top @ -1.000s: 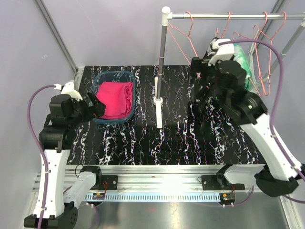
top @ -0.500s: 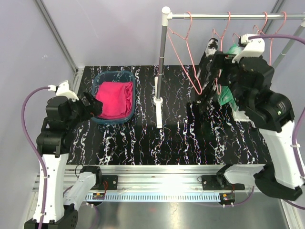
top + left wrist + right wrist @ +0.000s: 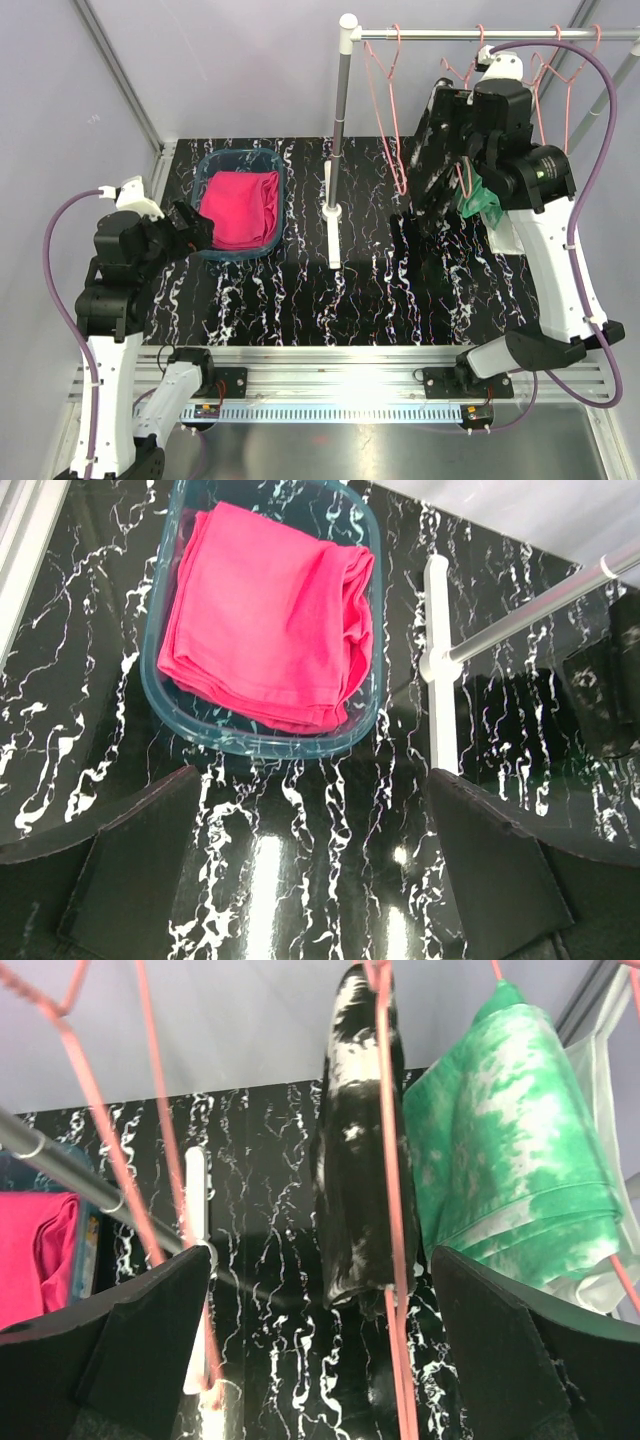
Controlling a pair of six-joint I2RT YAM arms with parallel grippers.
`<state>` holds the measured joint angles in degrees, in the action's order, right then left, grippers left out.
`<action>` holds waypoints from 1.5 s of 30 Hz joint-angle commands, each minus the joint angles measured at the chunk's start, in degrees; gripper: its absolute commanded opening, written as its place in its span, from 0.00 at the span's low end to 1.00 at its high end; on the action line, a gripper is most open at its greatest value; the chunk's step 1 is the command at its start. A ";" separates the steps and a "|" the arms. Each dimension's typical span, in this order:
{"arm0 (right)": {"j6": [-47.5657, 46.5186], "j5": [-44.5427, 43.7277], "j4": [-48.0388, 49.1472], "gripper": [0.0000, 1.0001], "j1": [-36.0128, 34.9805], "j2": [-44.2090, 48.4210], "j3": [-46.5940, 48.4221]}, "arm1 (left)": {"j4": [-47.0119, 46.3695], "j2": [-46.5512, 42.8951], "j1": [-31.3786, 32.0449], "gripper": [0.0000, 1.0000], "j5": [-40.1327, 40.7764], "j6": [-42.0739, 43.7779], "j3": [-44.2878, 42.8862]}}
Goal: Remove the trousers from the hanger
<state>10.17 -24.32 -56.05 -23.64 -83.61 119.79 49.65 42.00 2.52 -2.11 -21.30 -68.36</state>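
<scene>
The magenta-pink trousers point(image 3: 268, 620) lie folded in the teal basket point(image 3: 250, 744), which also shows in the top view point(image 3: 240, 205). My left gripper point(image 3: 310, 870) is open and empty, just in front of the basket. The black speckled trousers point(image 3: 358, 1160) hang on a pink hanger point(image 3: 388, 1160). The green-and-white trousers point(image 3: 505, 1150) hang right beside them and show in the top view point(image 3: 478, 198). My right gripper point(image 3: 320, 1360) is open and empty, raised in front of the black trousers, apart from them. In the top view the right gripper point(image 3: 457, 130) hides part of the black trousers.
The rack's upright pole point(image 3: 340, 140) stands mid-table on a white foot point(image 3: 333, 215). Its rail point(image 3: 470, 35) runs to the right, with empty pink hangers point(image 3: 385, 110) on it. A white garment point(image 3: 600, 1080) hangs behind the green one.
My right arm has swung back toward the rail, bringing the open gripper in front of the black trousers. My left arm has barely moved near the basket.
</scene>
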 commanded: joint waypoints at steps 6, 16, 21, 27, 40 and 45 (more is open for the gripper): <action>-2.18 6.55 3.05 0.87 6.23 -0.59 -2.44 | -1.84 -1.57 0.20 0.99 0.70 1.26 1.39; -1.91 19.39 11.13 0.42 12.83 2.23 -13.52 | -1.92 -1.74 0.29 0.99 0.26 1.35 1.56; -2.70 19.22 13.43 0.27 13.09 3.72 -15.73 | -2.01 -1.48 0.29 0.99 -0.17 1.44 1.56; -3.23 20.27 13.43 0.15 13.09 4.07 -14.32 | -2.36 -1.30 0.29 0.99 -0.70 1.26 1.91; -3.32 23.70 11.76 0.00 13.09 0.12 -4.40 | -2.01 1.33 0.55 0.99 -4.83 2.05 -1.16; -3.58 23.17 12.54 0.00 13.18 -1.29 1.41 | -2.98 2.91 1.08 0.99 -6.50 2.23 -3.71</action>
<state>7.31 -2.24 -50.98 -10.59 -85.34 115.18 49.63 44.42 3.20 -5.41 -20.34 -68.58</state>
